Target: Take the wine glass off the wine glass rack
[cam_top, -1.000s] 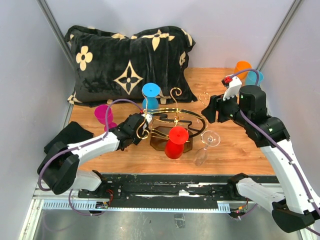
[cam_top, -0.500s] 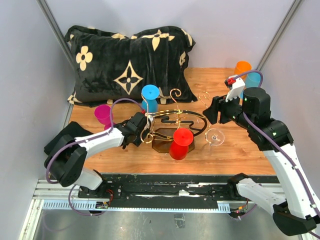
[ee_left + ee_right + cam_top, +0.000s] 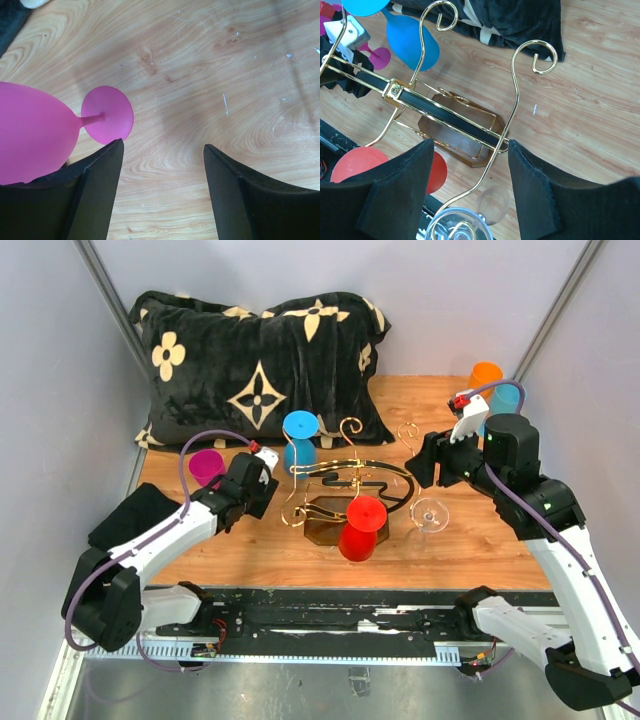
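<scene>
The gold wire wine glass rack (image 3: 345,472) stands on its dark brown base (image 3: 322,528) mid-table. A blue glass (image 3: 300,432), a red glass (image 3: 358,527) and a clear wine glass (image 3: 430,512) hang from its arms. My right gripper (image 3: 419,462) is open and empty, just above and behind the clear glass. In the right wrist view (image 3: 469,145) the rack's gold arm (image 3: 516,95) runs between the fingers, with the clear glass (image 3: 458,228) below. My left gripper (image 3: 256,484) is open and empty over bare wood (image 3: 162,145), left of the rack, beside a magenta glass (image 3: 35,140).
The magenta glass (image 3: 207,466) is on the table at the left. A black patterned pillow (image 3: 260,360) lies along the back. Orange (image 3: 487,374) and teal (image 3: 508,397) cups stand at the back right. A black cloth (image 3: 135,515) lies by the left edge.
My left gripper has let go of the rack's left side and drawn back to the left. The rack and the clear glass, tilted a second ago, have settled. The right gripper has barely moved.
</scene>
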`<state>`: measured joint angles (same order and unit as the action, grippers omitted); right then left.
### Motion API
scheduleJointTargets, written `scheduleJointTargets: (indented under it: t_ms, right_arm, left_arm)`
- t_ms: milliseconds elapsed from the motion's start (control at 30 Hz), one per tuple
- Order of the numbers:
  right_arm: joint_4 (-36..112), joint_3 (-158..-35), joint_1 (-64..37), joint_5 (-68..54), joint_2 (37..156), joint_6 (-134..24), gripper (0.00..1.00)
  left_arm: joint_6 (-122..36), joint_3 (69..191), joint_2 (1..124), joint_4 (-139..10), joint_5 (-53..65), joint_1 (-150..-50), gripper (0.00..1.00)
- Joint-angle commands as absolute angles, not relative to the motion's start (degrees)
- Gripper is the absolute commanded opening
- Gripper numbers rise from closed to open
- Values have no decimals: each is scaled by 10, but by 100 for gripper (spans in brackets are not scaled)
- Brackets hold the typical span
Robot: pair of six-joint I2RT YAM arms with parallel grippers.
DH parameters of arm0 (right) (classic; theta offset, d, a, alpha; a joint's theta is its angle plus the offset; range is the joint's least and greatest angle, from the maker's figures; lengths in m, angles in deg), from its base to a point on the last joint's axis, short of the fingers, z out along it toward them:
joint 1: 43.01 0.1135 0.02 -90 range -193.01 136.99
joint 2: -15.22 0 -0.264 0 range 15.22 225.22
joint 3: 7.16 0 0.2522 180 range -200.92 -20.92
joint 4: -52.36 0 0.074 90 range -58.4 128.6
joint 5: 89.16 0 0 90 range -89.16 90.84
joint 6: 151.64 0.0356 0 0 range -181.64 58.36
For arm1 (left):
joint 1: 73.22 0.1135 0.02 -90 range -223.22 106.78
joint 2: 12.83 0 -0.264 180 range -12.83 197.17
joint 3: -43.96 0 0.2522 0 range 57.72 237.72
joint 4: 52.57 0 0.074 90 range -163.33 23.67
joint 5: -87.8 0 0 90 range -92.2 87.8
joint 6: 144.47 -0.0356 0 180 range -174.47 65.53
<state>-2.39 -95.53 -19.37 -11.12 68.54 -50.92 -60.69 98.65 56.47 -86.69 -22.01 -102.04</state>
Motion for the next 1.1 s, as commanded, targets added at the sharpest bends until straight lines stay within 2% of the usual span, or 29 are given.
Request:
scheduleJointTargets:
  t_ms: [0,300,700,900,1067]
  right_arm:
    - [-20,-956,-181,-108,684,-507,62]
    - [-24,-968,-181,-108,697,-506,61]
    - [-28,-1004,-175,-145,731,-499,54]
    - [-33,-1057,-117,-148,790,-505,53]
    - [-50,-1109,-50,-111,837,-507,51]
  left_arm:
    - [-599,990,539,-860,-213,-1016,71]
    - [-585,1035,476,-891,-161,-996,73]
    - [-510,1162,449,-981,-213,-995,75]
    - [-467,1229,439,-1018,-288,-995,77]
    - [-433,1276,447,-1041,-297,-995,77]
